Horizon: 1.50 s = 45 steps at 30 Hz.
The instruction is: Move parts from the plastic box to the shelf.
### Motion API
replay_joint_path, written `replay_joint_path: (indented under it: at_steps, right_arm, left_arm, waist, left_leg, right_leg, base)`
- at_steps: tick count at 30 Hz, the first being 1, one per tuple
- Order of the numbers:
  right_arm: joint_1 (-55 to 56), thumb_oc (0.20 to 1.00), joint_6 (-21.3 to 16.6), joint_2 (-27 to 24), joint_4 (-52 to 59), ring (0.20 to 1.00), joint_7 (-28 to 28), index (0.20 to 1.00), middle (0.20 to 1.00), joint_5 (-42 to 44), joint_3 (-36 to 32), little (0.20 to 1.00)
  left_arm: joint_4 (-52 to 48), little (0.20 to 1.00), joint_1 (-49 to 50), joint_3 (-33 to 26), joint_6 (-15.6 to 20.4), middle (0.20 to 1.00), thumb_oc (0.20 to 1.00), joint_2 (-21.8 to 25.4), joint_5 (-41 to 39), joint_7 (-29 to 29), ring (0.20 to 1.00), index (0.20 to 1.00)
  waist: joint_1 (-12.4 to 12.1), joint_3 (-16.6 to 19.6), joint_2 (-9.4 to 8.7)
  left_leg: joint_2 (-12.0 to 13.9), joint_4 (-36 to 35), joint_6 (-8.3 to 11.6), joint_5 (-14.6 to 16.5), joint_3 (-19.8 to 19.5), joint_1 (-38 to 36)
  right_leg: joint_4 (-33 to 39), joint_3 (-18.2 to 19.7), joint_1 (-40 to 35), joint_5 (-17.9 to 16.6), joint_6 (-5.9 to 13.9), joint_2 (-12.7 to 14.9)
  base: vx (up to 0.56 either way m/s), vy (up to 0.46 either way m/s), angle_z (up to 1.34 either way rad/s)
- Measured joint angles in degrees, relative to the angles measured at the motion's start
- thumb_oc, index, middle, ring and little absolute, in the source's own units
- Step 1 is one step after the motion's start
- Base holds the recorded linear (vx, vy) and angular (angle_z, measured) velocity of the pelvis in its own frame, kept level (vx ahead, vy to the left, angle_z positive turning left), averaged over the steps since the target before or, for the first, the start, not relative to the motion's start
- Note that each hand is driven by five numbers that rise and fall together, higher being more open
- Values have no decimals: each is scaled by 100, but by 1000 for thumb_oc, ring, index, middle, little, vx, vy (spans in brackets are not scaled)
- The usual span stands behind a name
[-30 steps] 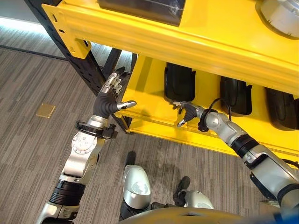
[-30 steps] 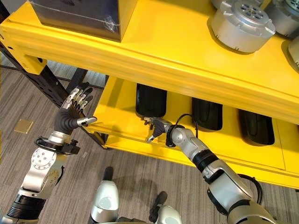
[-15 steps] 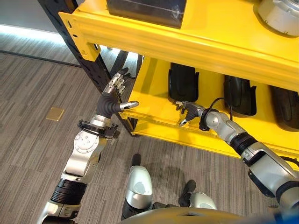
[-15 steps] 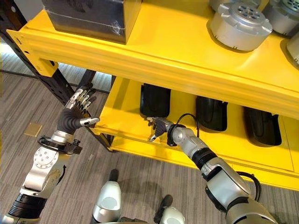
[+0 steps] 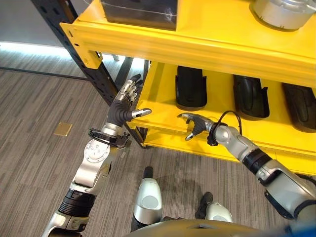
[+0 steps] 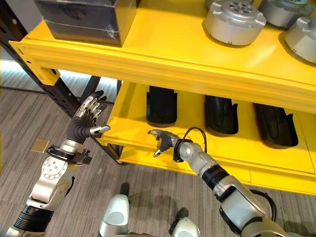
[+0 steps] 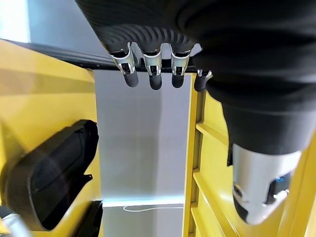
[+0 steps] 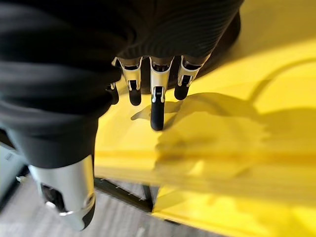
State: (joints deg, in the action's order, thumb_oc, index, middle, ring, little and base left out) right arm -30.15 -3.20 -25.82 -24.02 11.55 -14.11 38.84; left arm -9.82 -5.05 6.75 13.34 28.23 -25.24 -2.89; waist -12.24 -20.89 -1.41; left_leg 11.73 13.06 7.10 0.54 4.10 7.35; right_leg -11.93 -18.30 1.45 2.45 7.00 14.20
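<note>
Three black moulded parts lie in a row on the yellow lower shelf: the leftmost part, a middle one and a right one. My right hand hovers over the shelf's front edge, in front of the leftmost part and apart from it; its fingers are relaxed and hold nothing. My left hand is raised by the shelf's left black post, with its fingers straight and empty. The leftmost part also appears past the left hand.
On the yellow upper shelf stands a dark box at the left, with round silver parts to the right. Grey carpet floor spreads to the left and below. A small tan square lies on it.
My right hand has drawn back from the leftmost black part toward the shelf's front edge. The camera has shifted. My left hand keeps its pose.
</note>
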Motion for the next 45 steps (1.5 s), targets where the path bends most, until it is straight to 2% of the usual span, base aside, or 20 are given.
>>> replay_joint_path:
  at_steps: [1, 3, 6, 10, 13, 15, 19, 22, 24, 27, 30, 34, 40, 45]
  right_arm:
    - [235, 1000, -21, 48, 222, 1000, -11, 1000, 1000, 110, -84, 1000]
    - [580, 1000, 9, 84, 604, 1000, 154, 1000, 1000, 532, -187, 1000]
    - [1285, 1000, 180, -29, 1396, 1000, 960, 1000, 1000, 1178, -123, 1000]
    - [1845, 1000, 393, -83, 1895, 1000, 1730, 1000, 1000, 2017, -59, 1000]
    - [2167, 1000, 421, -219, 2554, 1000, 2087, 1000, 1000, 2626, -398, 1000]
    - [2347, 1000, 360, -203, 2854, 1000, 2133, 1000, 1000, 3245, -856, 1000]
    - [2892, 1000, 262, -24, 3217, 1000, 1897, 1000, 1000, 4266, -2073, 1000]
    - [3105, 1000, 262, 95, 3132, 1000, 1522, 1000, 1000, 4645, -2590, 1000]
    - [3282, 1000, 169, 372, 3104, 1000, 1277, 1000, 1000, 4950, -3062, 1000]
    - [3699, 1000, -43, 526, 3108, 1000, 905, 1000, 1000, 5107, -3484, 1000]
    - [3933, 1000, -104, 501, 3108, 1000, 610, 1000, 1000, 5102, -3611, 1000]
    - [3923, 1000, -155, 503, 3108, 1000, 180, 1000, 1000, 4966, -3545, 1000]
    - [3919, 1000, -165, 491, 3105, 1000, -252, 1000, 1000, 4652, -3477, 1000]
    - [3918, 1000, -165, 491, 3106, 1000, -304, 1000, 1000, 4644, -3474, 1000]
  left_arm:
    - [2, 1000, 12, -19, 0, 1000, 1000, 0, -1, 83, 1000, 1000]
    - [4, 1000, 15, -22, 2, 1000, 1000, -9, -2, 150, 1000, 1000]
    - [1, 1000, 53, -76, 8, 1000, 1000, -93, -20, 225, 1000, 1000]
    - [1, 1000, 174, -320, -102, 1000, 1000, -227, -127, 321, 1000, 1000]
    - [1, 1000, 352, -357, -262, 1000, 1000, -302, -122, 266, 1000, 1000]
    - [3, 1000, 561, -353, -298, 1000, 1000, -301, -96, 10, 1000, 1000]
    - [4, 1000, 1012, -330, -236, 1000, 1000, -303, 22, -428, 1000, 1000]
    - [27, 1000, 1181, -396, -152, 1000, 1000, -300, 169, -602, 1000, 1000]
    - [107, 1000, 1334, -485, -136, 1000, 1000, -317, -89, -816, 1000, 1000]
    - [110, 1000, 1729, -518, -36, 1000, 1000, -320, -239, -1054, 1000, 1000]
    - [72, 1000, 1921, -508, 122, 1000, 1000, -341, -527, -1382, 1000, 1000]
    - [10, 1000, 1945, -437, 278, 1000, 1000, -344, -631, -1629, 1000, 1000]
    - [6, 1000, 1951, -397, 355, 1000, 1000, -342, -806, -1720, 1000, 1000]
    - [-17, 1000, 2047, -406, 342, 1000, 1000, -340, -1006, -1731, 1000, 1000]
  waist:
    - [35, -30, -34]
    - [252, -54, -71]
    - [321, -76, -114]
    - [364, -108, -177]
    - [410, -106, -232]
    - [489, -85, -262]
    - [739, 102, -298]
    - [986, 353, -272]
    - [1090, 519, -205]
    - [1278, 796, -97]
    - [1416, 902, 11]
    - [1496, 909, 39]
    - [1581, 915, 53]
    - [1556, 924, 58]
  left_leg:
    - [18, 1, 5, 3, 16, 2]
    - [26, -6, 7, 9, 40, -1]
    - [49, -91, 20, 1, 95, -37]
    - [121, -153, 34, -7, 173, -144]
    - [135, -311, 65, -28, 190, -384]
    - [142, -476, 47, -32, 246, -556]
    - [87, -709, -2, -77, 408, -683]
    - [41, -861, -4, -103, 514, -766]
    - [28, -1098, 36, -208, 678, -960]
    - [-2, -1478, 43, -306, 835, -1223]
    - [-73, -1844, 40, -475, 961, -1422]
    - [-118, -1870, 35, -474, 1071, -1424]
    - [-116, -1872, 34, -472, 1094, -1415]
    - [-116, -1870, 34, -474, 1090, -1435]
  right_leg:
    - [4, 27, 12, -8, -5, -21]
    - [12, 42, 12, -9, -6, -25]
    - [44, 61, 15, -27, 23, -49]
    - [105, 160, -22, -51, 29, -143]
    - [213, 171, -245, -51, 29, -177]
    - [331, 177, -392, -56, 36, -193]
    - [485, 247, -408, -142, 56, -128]
    - [587, 313, -412, -194, 73, -112]
    - [760, 334, -481, -281, 86, -115]
    - [1104, 345, -636, -408, 131, -128]
    - [1409, 370, -725, -577, 177, -142]
    - [1716, 430, -795, -774, 224, -137]
    - [1717, 462, -795, -779, 224, -137]
    - [1716, 458, -794, -780, 224, -138]
  base:
    - [-49, 26, -17]
    - [-40, 15, -6]
    - [-11, -11, -3]
    - [-1, -11, -10]
    - [14, 35, -3]
    - [-3, 128, -4]
    - [-10, 156, -11]
    - [-6, 175, -14]
    - [-26, 151, -22]
    - [-36, 136, -19]
    - [-37, 111, -13]
    - [-36, 63, -13]
    - [-6, 10, -2]
    - [0, 0, 0]
